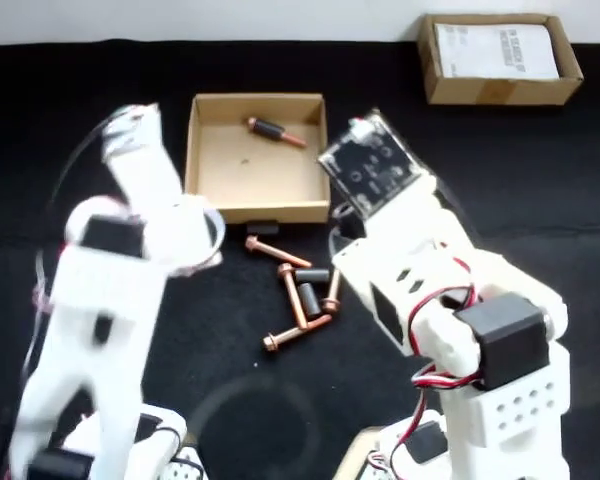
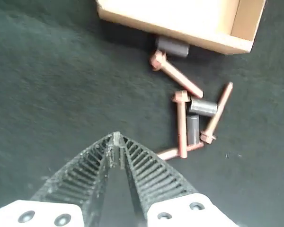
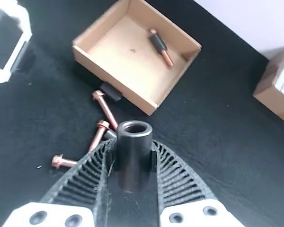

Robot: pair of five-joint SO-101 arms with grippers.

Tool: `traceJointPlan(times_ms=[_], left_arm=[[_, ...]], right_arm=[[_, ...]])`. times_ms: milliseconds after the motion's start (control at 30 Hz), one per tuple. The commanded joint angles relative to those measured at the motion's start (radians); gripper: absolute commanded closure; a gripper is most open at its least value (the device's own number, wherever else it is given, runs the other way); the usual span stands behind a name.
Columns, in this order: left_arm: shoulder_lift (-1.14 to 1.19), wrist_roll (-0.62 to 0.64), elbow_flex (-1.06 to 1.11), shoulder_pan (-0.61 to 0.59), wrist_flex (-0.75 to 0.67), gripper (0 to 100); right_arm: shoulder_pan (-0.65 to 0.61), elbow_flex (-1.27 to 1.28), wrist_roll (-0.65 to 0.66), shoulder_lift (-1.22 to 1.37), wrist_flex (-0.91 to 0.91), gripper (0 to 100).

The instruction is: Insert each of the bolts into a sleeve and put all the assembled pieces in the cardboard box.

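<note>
Black table point(image 1: 540, 180). Cardboard box point(image 1: 260, 210) at far middle, one assembled piece point(image 1: 273, 131) lying inside. Just in front of box: four loose bolts point(image 1: 294, 300) and two loose sleeves point(image 1: 313, 275) in a heap, stray sleeve point(image 1: 262, 227) against box front wall. Right gripper point(image 3: 132, 144) clamped on upright held sleeve point(image 3: 131, 163), near the heap. Left gripper point(image 2: 116, 138) pinched closed, empty, over bare table beside the heap.

2 white arms, black claws
The left arm point(image 1: 105, 275) and right arm point(image 1: 450, 300) are white shells around black servo blocks; red, black and white cables point(image 1: 417, 315) loop on the right arm, which carries a black circuit board point(image 1: 373, 172). The left claw point(image 2: 116, 142) and right claw point(image 3: 132, 146) have ribbed black fingers point(image 2: 85, 175) on white bases with 2 screws each.
</note>
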Motion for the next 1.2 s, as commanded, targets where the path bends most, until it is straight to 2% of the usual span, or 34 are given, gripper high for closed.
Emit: traceJointPlan(times_ms=[0, 167, 567, 800, 1000, 1167], left_arm=[[0.289, 0.094, -0.262, 0.079, 0.123, 99], [0.644, 0.212, -0.504, 0.14, 0.249, 99], [1.167, 0.25, -0.929, 0.142, 0.256, 99], [1.241, 0.25, -0.992, 0.142, 0.255, 98], [1.228, 0.249, -1.004, 0.142, 0.258, 83], [1.221, 0.249, -1.003, 0.142, 0.256, 84]], right_arm=[[0.067, 0.182, -0.009, -0.102, -0.108, 99.1], [0.111, 0.424, -0.009, -0.219, -0.229, 99.1], [0.166, 0.668, -0.008, -0.349, -0.344, 99.1], [0.191, 0.789, -0.005, -0.427, -0.409, 99.1], [0.191, 0.872, -0.005, -0.495, -0.43, 99.1], [0.191, 0.872, -0.002, -0.515, -0.426, 99.1]])
